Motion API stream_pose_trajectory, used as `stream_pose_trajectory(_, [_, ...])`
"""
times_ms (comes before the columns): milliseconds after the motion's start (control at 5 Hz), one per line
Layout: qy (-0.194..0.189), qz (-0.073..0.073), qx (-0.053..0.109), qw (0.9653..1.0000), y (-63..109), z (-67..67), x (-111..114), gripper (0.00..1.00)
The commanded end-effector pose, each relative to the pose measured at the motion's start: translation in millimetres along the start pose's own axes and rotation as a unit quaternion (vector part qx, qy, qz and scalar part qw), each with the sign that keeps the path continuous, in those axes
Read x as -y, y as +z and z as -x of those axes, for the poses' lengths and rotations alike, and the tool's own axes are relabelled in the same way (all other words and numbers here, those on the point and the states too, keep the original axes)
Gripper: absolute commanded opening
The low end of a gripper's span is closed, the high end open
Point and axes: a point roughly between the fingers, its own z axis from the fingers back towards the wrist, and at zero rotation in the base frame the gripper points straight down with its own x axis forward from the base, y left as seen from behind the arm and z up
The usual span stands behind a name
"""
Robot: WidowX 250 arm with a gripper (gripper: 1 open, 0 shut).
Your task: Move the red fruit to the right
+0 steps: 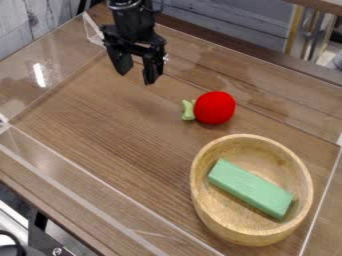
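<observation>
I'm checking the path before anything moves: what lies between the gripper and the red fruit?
In the camera view, nothing: only bare wooden tabletop shows between the gripper and the red fruit.

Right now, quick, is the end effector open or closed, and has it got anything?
End effector: open; the red fruit sits apart from it, on the table.

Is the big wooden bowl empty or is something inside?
Not empty: a green block lies inside the wooden bowl.
</observation>
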Motion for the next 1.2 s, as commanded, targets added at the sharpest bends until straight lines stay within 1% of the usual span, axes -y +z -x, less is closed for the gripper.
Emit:
stream_pose_trajectory(0, [-0.007,-0.008,0.017,0.9998,16.5,-15.8,6,1.00])
stream_pose_trajectory(200, [0.020,-0.012,0.014,0.9996,4.7,-8.7,12,1.00])
stream_pose_trajectory(400, [0.046,-0.013,0.015,0.9988,-5.6,-0.6,25,1.00])
stream_pose_trajectory(600, [0.019,-0.008,0.016,0.9997,-3.1,-6.1,26,1.00])
stream_pose_trajectory(800, [-0.003,-0.004,0.016,0.9999,-2.1,-12.9,21,1.00])
stream_pose_trajectory(1000, [0.028,-0.004,0.020,0.9994,3.1,-9.3,21,1.00])
